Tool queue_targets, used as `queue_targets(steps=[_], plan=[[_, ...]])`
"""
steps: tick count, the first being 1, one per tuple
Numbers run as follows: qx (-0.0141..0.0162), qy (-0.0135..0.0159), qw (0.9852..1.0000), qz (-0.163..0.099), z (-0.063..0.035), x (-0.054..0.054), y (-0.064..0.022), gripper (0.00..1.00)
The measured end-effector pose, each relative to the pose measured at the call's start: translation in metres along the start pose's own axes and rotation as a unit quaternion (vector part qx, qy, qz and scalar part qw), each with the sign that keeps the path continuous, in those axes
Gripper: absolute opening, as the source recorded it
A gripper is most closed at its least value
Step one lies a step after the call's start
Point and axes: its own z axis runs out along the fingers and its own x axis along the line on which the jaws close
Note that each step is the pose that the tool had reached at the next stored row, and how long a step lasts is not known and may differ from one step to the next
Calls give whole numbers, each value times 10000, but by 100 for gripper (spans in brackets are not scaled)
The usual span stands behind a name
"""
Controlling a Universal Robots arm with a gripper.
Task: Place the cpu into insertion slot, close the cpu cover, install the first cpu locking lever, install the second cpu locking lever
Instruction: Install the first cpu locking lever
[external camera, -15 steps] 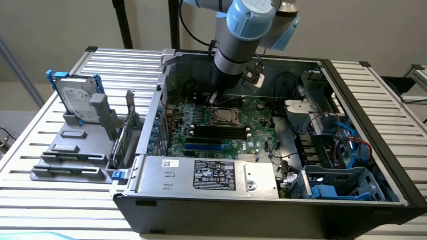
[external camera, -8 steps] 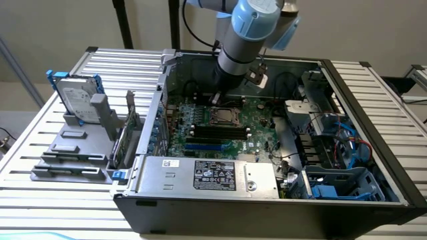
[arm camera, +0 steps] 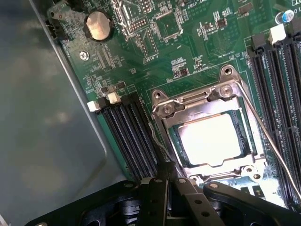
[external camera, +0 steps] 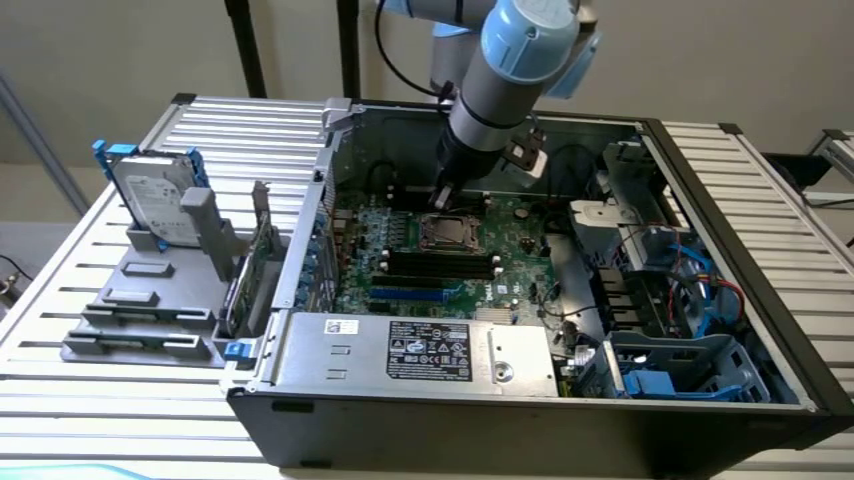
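Observation:
The cpu [arm camera: 211, 139] lies flat in the insertion slot, its pale metal top glaring through the square window of the cpu cover [arm camera: 188, 106]. The cover is folded down over it. One thin wire locking lever [arm camera: 268, 141] runs slanted along one side of the socket. A second wire lever [arm camera: 157, 141] runs along the other side, and its end meets my gripper [arm camera: 165, 172], whose black fingers are shut together. In the exterior view the arm reaches down into the open computer case, with the gripper [external camera: 441, 200] just behind the socket [external camera: 446, 232].
Black memory slots [arm camera: 129, 136] flank the socket on both sides. A coin battery [arm camera: 98, 25] sits on the green board. The grey case wall [arm camera: 42, 117] is close by. A power supply [external camera: 414, 350] fills the case front, and a hard drive [external camera: 154, 195] stands outside.

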Motion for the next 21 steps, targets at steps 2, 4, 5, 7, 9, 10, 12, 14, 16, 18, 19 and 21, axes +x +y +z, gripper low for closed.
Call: queue_targets(steps=[2,4,5,7,9,10,12,14,16,18,19,21], plan=[[10,-6,10000,4,-4,14,31,11],[19,-11,10000,8,-8,26,60,11],[23,-13,10000,10,-10,32,74,11],[30,-18,10000,13,-14,44,101,11],[35,-24,10000,16,-19,55,128,11],[35,-27,10000,17,-20,60,139,11],[36,-32,10000,18,-23,69,161,11],[35,-37,10000,20,-24,75,178,11],[32,-44,10000,21,-23,82,194,11],[28,-51,10000,23,-22,86,207,11],[27,-55,10000,23,-22,88,214,11],[24,-59,10000,24,-19,89,226,11]])
